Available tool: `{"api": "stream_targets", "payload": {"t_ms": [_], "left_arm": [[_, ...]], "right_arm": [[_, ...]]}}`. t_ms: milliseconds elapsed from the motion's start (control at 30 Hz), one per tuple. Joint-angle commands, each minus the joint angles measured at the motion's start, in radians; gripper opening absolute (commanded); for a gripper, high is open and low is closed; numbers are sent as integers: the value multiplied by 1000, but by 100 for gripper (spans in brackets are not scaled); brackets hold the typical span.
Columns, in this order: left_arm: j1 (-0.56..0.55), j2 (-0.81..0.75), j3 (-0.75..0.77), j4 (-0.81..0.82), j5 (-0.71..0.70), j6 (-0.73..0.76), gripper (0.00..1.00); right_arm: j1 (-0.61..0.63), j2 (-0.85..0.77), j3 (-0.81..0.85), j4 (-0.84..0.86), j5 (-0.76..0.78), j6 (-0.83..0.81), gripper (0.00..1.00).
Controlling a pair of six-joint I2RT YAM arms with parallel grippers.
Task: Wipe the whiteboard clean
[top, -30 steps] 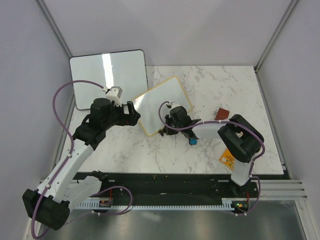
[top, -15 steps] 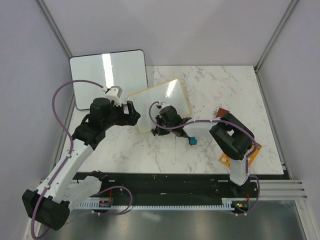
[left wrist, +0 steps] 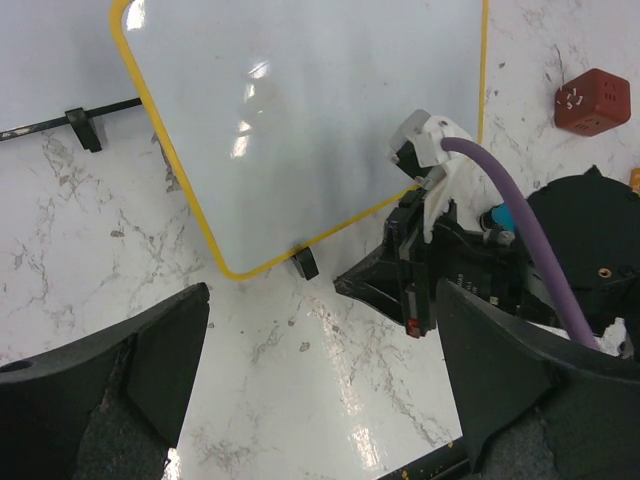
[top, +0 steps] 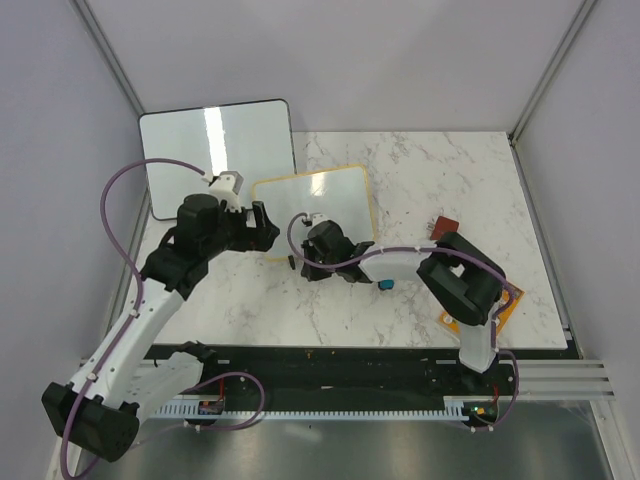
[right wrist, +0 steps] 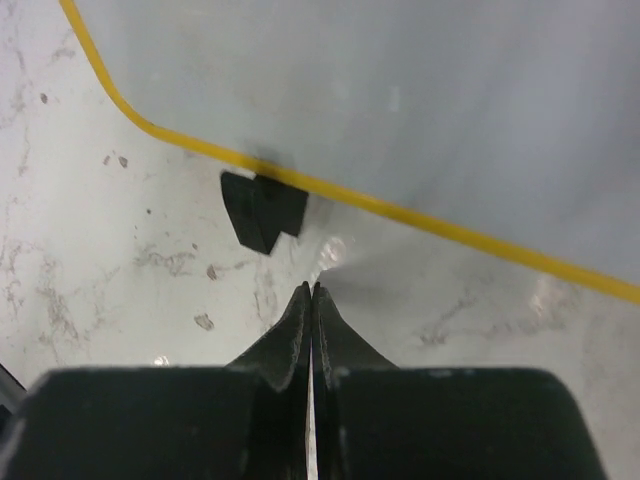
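The whiteboard (top: 312, 205), white with a thin yellow frame and small black feet, lies flat left of the table's middle. No writing shows on its face (left wrist: 300, 120) in any view. My right gripper (top: 299, 264) is shut with nothing in it. Its tips (right wrist: 312, 290) rest on the marble just off the board's near edge (right wrist: 420, 222), beside a black foot (right wrist: 262, 210). My left gripper (top: 268, 228) hovers open at the board's left side, over bare marble (left wrist: 320, 400), with nothing between its fingers (left wrist: 100, 390).
A larger blank glossy board (top: 215, 150) lies at the back left, close to the whiteboard's corner. A red cube (top: 446, 226) sits to the right, a small blue object (top: 385, 284) by the right arm, and an orange item (top: 455, 318) under that arm.
The whiteboard has slid left and turned squarer to the table edge. My right gripper, still shut, has moved left along its near edge. The left arm has barely moved.
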Motion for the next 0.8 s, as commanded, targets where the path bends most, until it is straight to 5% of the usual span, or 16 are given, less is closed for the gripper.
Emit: {"api": "stream_targets", "payload": {"t_ms": [0, 167, 300, 433, 767], "left_arm": [[3, -10, 54, -14, 17, 24, 100], [5, 26, 61, -22, 65, 19, 100], [5, 60, 42, -28, 68, 14, 100], [5, 62, 16, -12, 60, 7, 100], [5, 73, -14, 41, 108, 21, 99]], "right_arm": [[5, -173, -66, -73, 81, -10, 2], [4, -376, -107, -176, 156, -57, 30], [4, -526, -144, -229, 259, -98, 71], [-1, -689, -207, -272, 384, -162, 96], [-249, -925, -334, -300, 455, -270, 98]]}}
